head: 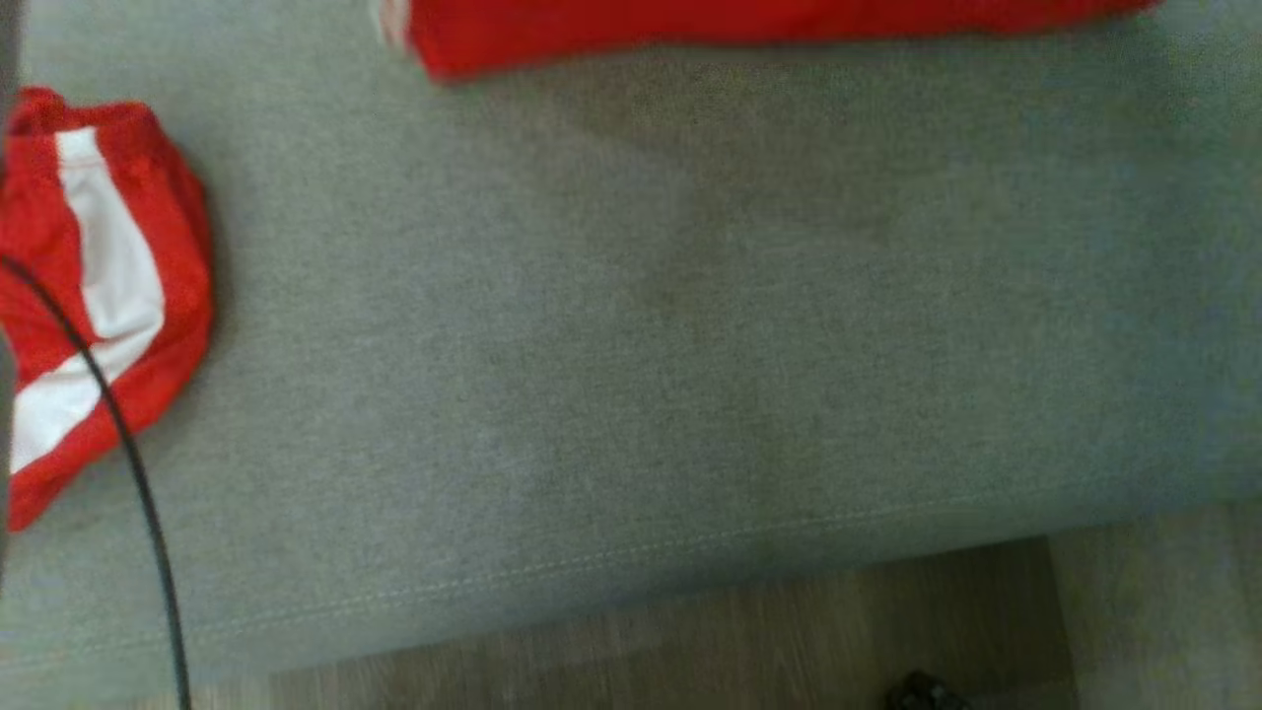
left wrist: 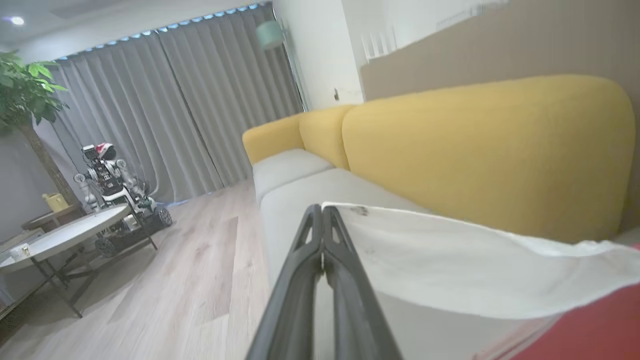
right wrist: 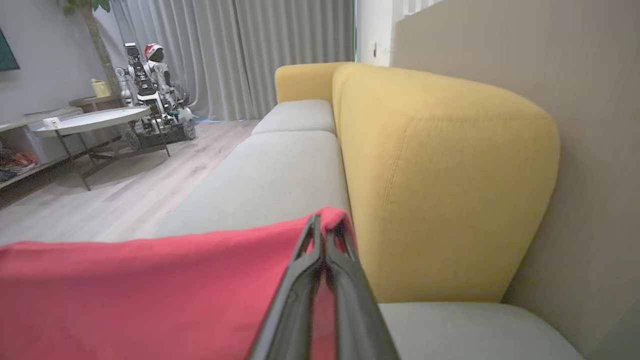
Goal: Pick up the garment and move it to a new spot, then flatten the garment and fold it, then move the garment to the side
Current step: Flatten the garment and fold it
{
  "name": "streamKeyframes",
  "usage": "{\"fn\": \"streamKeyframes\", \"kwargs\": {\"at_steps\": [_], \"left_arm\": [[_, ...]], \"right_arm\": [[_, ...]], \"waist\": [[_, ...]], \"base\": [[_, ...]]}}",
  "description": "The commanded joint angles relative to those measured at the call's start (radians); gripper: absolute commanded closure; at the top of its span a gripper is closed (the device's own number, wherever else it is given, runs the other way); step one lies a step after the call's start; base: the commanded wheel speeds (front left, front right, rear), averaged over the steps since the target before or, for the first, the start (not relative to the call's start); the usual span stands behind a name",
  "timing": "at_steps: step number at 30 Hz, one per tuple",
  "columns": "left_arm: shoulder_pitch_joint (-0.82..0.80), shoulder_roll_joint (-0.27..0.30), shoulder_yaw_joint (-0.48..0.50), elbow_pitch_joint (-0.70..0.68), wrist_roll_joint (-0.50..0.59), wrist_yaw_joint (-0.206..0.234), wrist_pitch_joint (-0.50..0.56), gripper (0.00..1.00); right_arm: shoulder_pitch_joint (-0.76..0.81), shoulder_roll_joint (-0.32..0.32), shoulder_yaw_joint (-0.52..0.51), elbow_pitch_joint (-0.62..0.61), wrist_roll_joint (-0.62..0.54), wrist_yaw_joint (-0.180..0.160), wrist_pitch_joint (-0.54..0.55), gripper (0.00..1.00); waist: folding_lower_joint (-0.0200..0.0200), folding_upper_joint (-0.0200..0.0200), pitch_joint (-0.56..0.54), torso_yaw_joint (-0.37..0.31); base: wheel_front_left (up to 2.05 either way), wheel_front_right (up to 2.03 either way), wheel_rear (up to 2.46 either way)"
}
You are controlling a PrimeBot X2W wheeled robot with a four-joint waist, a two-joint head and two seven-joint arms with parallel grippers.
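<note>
Garment (head: 769,25): red, with a white band at its left end. It runs along the far edge of the head view, stretched between the two end effectors over the grey seat (head: 690,345). It is blurred there, and whether it touches the seat cannot be told.
Left end effector (left wrist: 322,210): fingers pressed together, pinching the corner of the white band at their tips. The white part of the garment (left wrist: 475,260) runs taut to the right in that view, with red below it.
Right end effector (right wrist: 322,222): fingers pressed together on a red corner. The garment (right wrist: 150,290) spreads left from the tips.
Seat: bare in the middle, with a stitched seam along its near edge.
Backrest (left wrist: 475,150): yellow, rising at the far side of the seat, just beyond the held garment in both wrist views (right wrist: 440,175).
Red-and-white cloth (head: 108,276): bunched on the seat at the left, well apart from the garment.
Cable (head: 138,473): thin and dark, curving across that cloth and down over the seat's near edge.
Floor (head: 789,631): pale wood, on the near side of the seat.
Desk (left wrist: 65,230): round with a pale top, standing on the floor well apart from the sofa. What lies on it is too small to tell.
Other robot (left wrist: 107,175): beyond the desk, before the grey curtains (left wrist: 200,100).
Plant (left wrist: 25,90): green, beside the curtains.
</note>
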State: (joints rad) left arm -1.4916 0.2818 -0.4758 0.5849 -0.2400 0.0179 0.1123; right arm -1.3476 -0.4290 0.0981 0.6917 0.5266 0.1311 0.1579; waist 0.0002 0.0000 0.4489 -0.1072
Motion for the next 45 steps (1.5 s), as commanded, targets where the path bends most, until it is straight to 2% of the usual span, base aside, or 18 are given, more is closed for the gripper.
{"fn": "streamKeyframes", "kwargs": {"at_steps": [1,5,9,12,15,23,25,26,30,33,38,45], "left_arm": [[-0.062,0.023,0.026,0.003,0.016,0.009,-0.03,1.0],[-0.231,-0.017,0.029,0.188,0.067,0.072,-0.202,1.0],[-0.371,-0.045,0.035,0.274,0.102,0.132,-0.347,1.0],[-0.424,-0.056,0.033,0.269,0.112,0.13,-0.371,1.0],[-0.403,-0.039,0.033,0.167,0.122,0.113,-0.373,1.0],[0.053,0.019,0.09,-0.079,0.039,0.037,-0.374,1.0],[0.194,0.02,0.098,-0.136,0.019,0.021,-0.374,1.0],[0.194,0.02,0.098,-0.136,0.019,0.021,-0.374,1.0],[0.491,0.012,0.103,-0.235,-0.025,-0.006,-0.374,1.0],[0.702,0.016,0.105,-0.305,-0.041,-0.004,-0.374,1.0],[1.008,0.014,0.112,-0.382,-0.083,0.027,-0.374,1.0],[1.3,-0.004,0.111,-0.476,-0.159,0.067,-0.365,1.0]], "right_arm": [[-0.036,0.016,0.008,-0.002,-0.021,0.0,-0.026,1.0],[-0.192,0.052,0.014,0.152,-0.107,0.0,-0.188,1.0],[-0.318,0.051,-0.005,0.248,-0.169,0.0,-0.352,1.0],[-0.372,0.03,-0.015,0.277,-0.179,0.0,-0.396,1.0],[-0.376,0.013,0.009,0.296,-0.16,0.0,-0.406,1.0],[-0.105,-0.013,0.181,0.278,0.004,0.0,-0.405,1.0],[-0.017,-0.027,0.219,0.262,0.061,0.0,-0.396,1.0],[-0.017,-0.027,0.219,0.262,0.061,0.0,-0.396,1.0],[0.162,-0.055,0.275,0.232,0.166,0.0,-0.378,1.0],[0.278,-0.066,0.303,0.22,0.227,0.0,-0.352,1.0],[0.45,-0.091,0.335,0.196,0.307,0.0,-0.302,1.0],[0.668,-0.139,0.328,0.142,0.367,0.0,-0.294,1.0]], "waist": [[-0.0002,0.0,0.029,-0.008],[-0.0002,0.0,0.033,-0.012],[-0.0002,0.0,0.07,0.009],[-0.0002,0.0,0.127,0.034],[-0.0002,0.0,0.185,0.054],[-0.0002,0.0,0.155,0.083],[-0.0002,0.0,0.124,0.088],[-0.0002,0.0,0.124,0.088],[-0.0002,0.0,0.04,0.089],[-0.0002,0.0,-0.02,0.079],[-0.0002,0.0,-0.109,0.073],[-0.0002,0.0,-0.203,0.084]], "base": [[0.0,0.0,0.0],[0.0,0.0,0.0],[0.0,0.0,0.0],[0.0,0.0,0.0],[0.0,0.0,0.0],[0.0,0.0,0.0],[0.0,0.0,0.0],[0.0,0.0,0.0],[0.0,0.0,0.0],[0.0,0.0,0.0],[0.0,0.0,0.0],[0.0,0.0,0.0]]}}
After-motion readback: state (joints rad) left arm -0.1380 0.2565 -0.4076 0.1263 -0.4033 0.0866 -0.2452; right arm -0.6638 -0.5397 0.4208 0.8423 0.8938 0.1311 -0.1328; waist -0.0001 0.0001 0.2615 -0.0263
